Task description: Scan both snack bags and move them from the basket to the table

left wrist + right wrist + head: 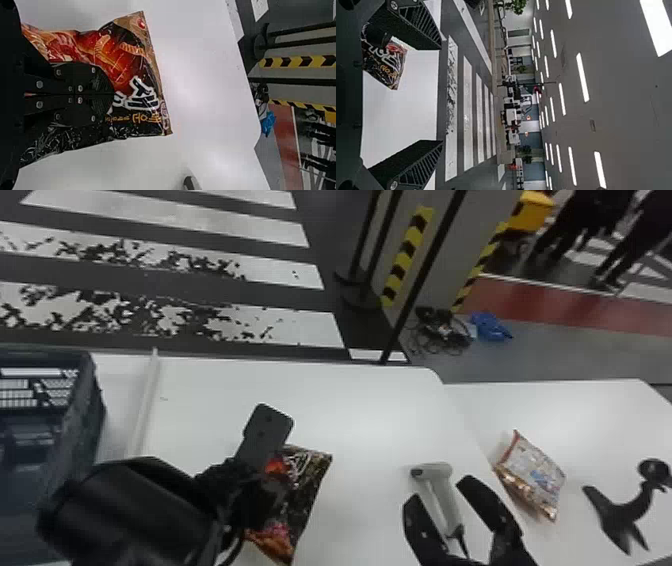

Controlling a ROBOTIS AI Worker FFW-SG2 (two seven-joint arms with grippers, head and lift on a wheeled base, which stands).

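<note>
The white, smooth-topped table point(360, 405) forms the work surface; an adjoining white tabletop point(575, 405) extends at right. The left gripper point(267, 490) holds the black-and-red glossy plastic snack bag point(310, 485) over the table's near middle, fingers pressed together on the bag. The right gripper point(440, 490) is at the near right, fingers set wide; the light-grey plastic handheld scanner point(439, 477) appears between them in the head view, and contact cannot be determined. The silver-and-orange foil snack bag point(535, 475) lies right of the scanner, beside the curved black stand point(622, 510). The dark-grey slatted plastic basket point(95, 410) is at left. Beyond the table, white stripes point(295, 327) cross the dark floor; yellow-and-black tape point(407, 250), tangled black cables point(440, 330) and white ceiling strip lights point(582, 77) are visible.
</note>
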